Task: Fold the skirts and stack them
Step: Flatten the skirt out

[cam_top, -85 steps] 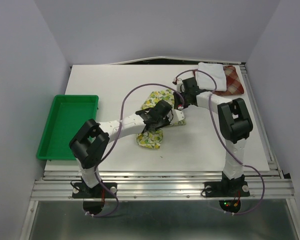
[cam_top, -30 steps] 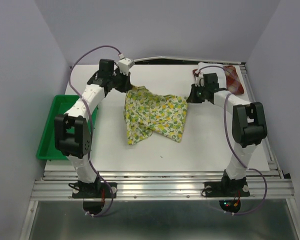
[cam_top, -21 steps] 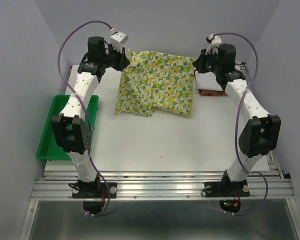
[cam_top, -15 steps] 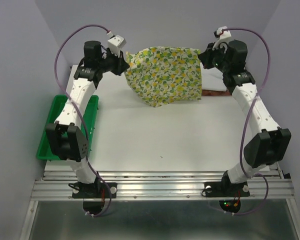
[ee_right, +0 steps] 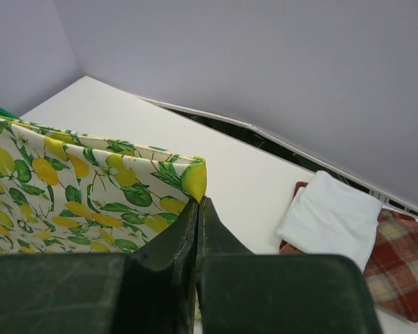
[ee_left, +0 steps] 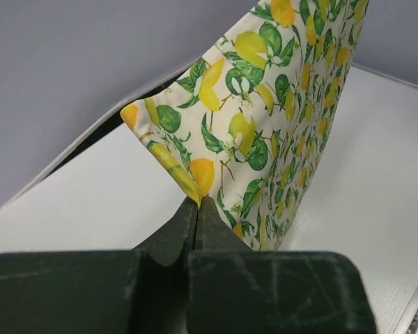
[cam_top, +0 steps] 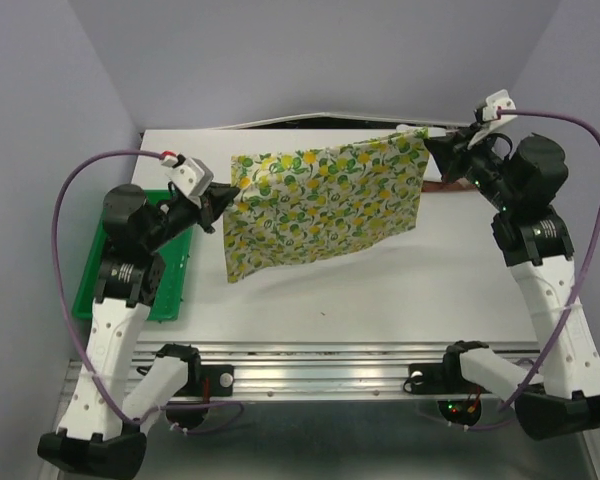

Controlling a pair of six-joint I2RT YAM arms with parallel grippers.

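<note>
Lemon-printed cloth, the fruit-print skirt, hangs stretched as a flat sheet over the white table, its top edge running from 9 o'clock up toward 2 o'clock. The left gripper pinches the left top corner, jaws pressed tight on the hem. The right gripper pinches the opposite corner likewise. Both arms rear high off their bases, wrists turned inward toward each other. At 1 o'clock the folded white skirt lies on the plaid skirt.
</note>
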